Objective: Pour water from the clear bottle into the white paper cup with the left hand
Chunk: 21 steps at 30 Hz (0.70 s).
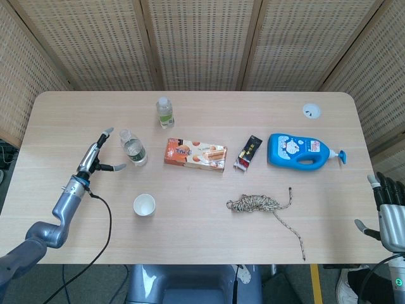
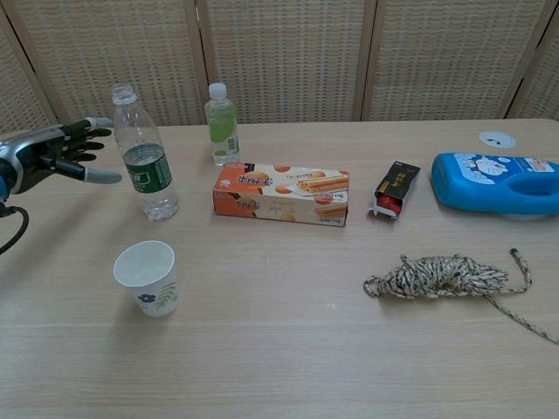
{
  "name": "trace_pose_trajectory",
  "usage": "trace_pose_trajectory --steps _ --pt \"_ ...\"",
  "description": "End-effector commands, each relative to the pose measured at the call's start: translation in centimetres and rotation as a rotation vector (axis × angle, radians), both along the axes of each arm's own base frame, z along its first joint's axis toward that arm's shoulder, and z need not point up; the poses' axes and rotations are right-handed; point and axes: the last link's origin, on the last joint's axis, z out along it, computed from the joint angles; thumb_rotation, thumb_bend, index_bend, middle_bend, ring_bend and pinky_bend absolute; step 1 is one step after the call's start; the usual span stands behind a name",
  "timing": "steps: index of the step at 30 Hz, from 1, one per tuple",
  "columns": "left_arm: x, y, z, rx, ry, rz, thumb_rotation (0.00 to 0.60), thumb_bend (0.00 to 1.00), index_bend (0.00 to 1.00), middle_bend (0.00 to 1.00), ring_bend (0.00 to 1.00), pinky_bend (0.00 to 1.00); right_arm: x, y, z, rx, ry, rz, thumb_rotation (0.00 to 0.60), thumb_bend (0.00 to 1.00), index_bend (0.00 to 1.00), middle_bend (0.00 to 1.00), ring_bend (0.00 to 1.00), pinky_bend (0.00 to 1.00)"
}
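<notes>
A clear bottle (image 2: 144, 155) with a dark green label is standing upright on the left part of the table, its cap off and a little water sitting at the bottom. A white paper cup (image 2: 148, 278) with a small flower print is standing upright nearer the front edge, well apart from the bottle, its mouth facing up.
</notes>
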Motion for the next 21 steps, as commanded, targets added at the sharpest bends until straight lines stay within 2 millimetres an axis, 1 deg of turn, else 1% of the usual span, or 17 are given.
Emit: trace_pose_trajectory --steps 1,10,14,18,20,21 --pt "1.6 0.9 -1.7 -0.022 -0.060 0.013 0.600 0.00 0.00 0.00 0.00 0.00 -0.1 -0.1 0.0 -0.001 0.001 -0.006 0.600 0.00 0.00 0.00 0.00 0.00" --pt "3.8 2.1 -3.7 -0.022 -0.131 0.029 0.600 0.00 0.00 0.00 0.00 0.00 -0.3 -0.1 0.1 -0.003 -0.006 -0.013 0.600 0.00 0.00 0.00 0.00 0.00" --pt "4.5 2.4 -4.3 -0.023 -0.164 0.037 0.600 0.00 0.00 0.00 0.00 0.00 -0.5 -0.2 0.1 -0.004 -0.007 -0.020 0.600 0.00 0.00 0.00 0.00 0.00" --pt "4.9 2.6 -4.6 0.010 -0.199 0.052 0.600 0.00 0.00 0.00 0.00 0.00 -0.6 -0.3 0.2 -0.007 -0.008 -0.021 0.600 0.00 0.00 0.00 0.00 0.00" --pt "4.9 2.7 -4.5 0.028 -0.213 0.059 0.600 0.02 0.00 0.01 0.00 0.01 -0.6 -0.3 0.2 -0.006 -0.008 -0.022 0.600 0.00 0.00 0.00 0.00 0.00" --pt "4.9 2.7 -4.5 0.042 -0.222 0.064 0.600 0.07 0.00 0.04 0.01 0.03 -0.6 -0.3 0.2 -0.006 -0.008 -0.022 0.600 0.00 0.00 0.00 0.00 0.00"
